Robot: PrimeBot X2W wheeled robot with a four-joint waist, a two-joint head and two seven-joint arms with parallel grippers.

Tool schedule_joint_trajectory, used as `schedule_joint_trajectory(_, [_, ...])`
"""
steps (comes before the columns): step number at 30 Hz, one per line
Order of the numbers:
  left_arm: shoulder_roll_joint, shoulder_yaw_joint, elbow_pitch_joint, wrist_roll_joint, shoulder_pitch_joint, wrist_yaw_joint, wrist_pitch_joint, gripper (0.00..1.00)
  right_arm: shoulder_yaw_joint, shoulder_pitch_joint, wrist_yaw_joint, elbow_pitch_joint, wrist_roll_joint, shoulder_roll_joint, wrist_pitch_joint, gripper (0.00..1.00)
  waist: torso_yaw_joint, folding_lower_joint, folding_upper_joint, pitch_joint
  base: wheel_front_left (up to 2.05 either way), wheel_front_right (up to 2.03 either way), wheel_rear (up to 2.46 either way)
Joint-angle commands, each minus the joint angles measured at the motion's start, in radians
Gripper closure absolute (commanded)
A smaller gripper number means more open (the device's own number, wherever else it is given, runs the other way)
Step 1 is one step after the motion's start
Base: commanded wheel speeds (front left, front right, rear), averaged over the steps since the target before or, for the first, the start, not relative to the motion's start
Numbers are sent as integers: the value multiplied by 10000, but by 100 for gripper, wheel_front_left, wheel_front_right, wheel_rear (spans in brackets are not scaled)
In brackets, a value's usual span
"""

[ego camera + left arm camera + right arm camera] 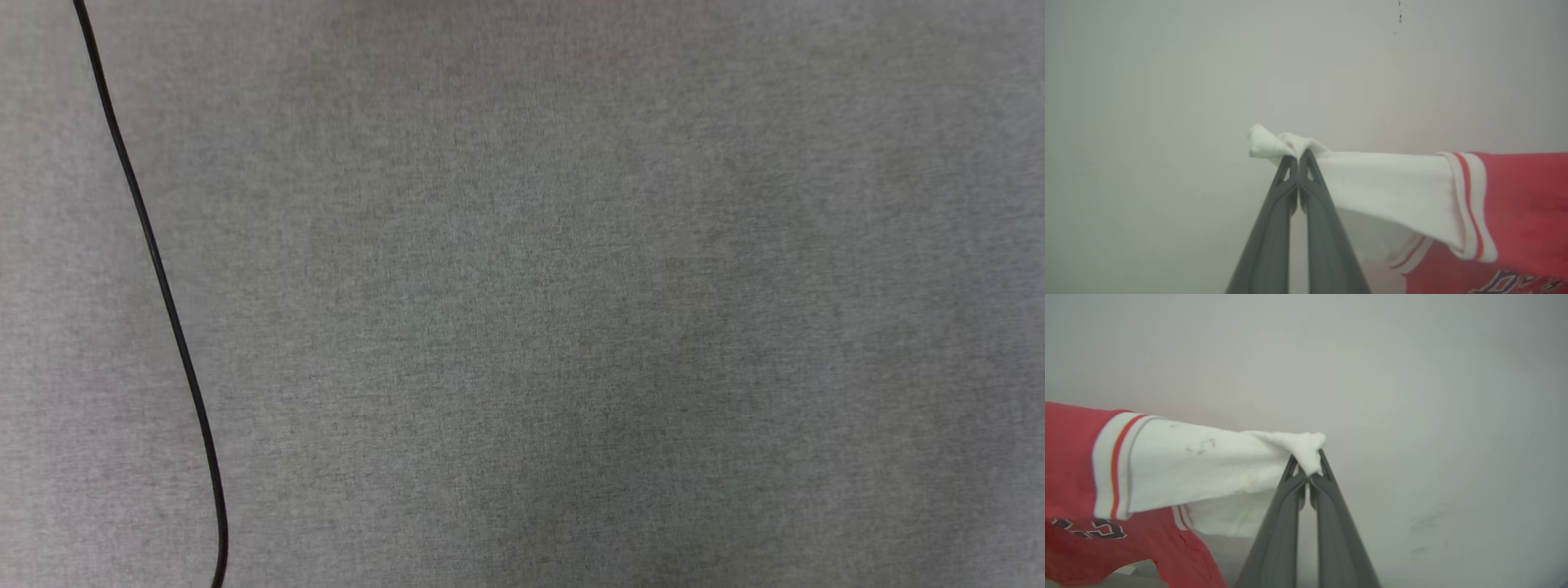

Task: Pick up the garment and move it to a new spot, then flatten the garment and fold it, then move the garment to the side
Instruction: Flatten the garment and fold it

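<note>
The red jersey spans sleeve to sleeve: left fingers pinch one white sleeve, body at 3 o'clock; right fingers pinch the other sleeve, body at 9 o'clock.

You will find the garment spanning between both tools. The left tool grips one sleeve tip; the garment body extends to that tool's right in the left wrist view. The right tool grips the opposite sleeve tip, with the body to its left. A cable lies on the table; its position relative to the garment cannot be determined.
</note>
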Motion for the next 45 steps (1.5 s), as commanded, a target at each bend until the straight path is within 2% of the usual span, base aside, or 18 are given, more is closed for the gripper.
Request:
schedule_joint_trajectory(1, [-35,28,103,-49,-102,-45,-70,100,43,-204,-19,161,-23,68,-122,100,58,-2,0,317,0,0,0])
schedule_joint_trajectory(11, [-592,105,1521,-568,732,-641,-543,100,734,-235,-17,2278,525,797,-1227,100,272,-2,0,811,0,0,0])
schedule_joint_trajectory(17, [-947,209,2199,-931,1997,-1006,-769,100,1474,736,-16,3155,1140,938,-1933,100,360,-2,0,589,0,0,0])
schedule_joint_trajectory(21, [-1092,359,2184,-1117,3337,-1208,-856,100,1958,1999,-16,3361,1793,825,-2513,100,415,-2,0,142,0,0,0])
schedule_joint_trajectory(25, [-1029,871,1320,-1028,4811,-1250,-874,100,2358,3354,-14,3072,2445,569,-3063,100,458,-2,0,-293,0,0,0])
schedule_joint_trajectory(34, [-1025,2267,-1545,-125,8640,-709,-880,100,2875,6255,-17,1679,3333,-103,-3588,100,388,-2,0,-1476,0,0,0])
schedule_joint_trajectory(40, [-1176,2799,-3160,256,10900,-353,-881,100,2628,8259,-17,401,3290,-319,-3389,100,353,-2,0,-2269,0,0,0])
schedule_joint_trajectory(45, [-1274,3097,-4187,366,12656,-7,-880,100,2048,10015,-19,-774,3040,-237,-2906,100,303,-2,0,-2763,0,0,0])
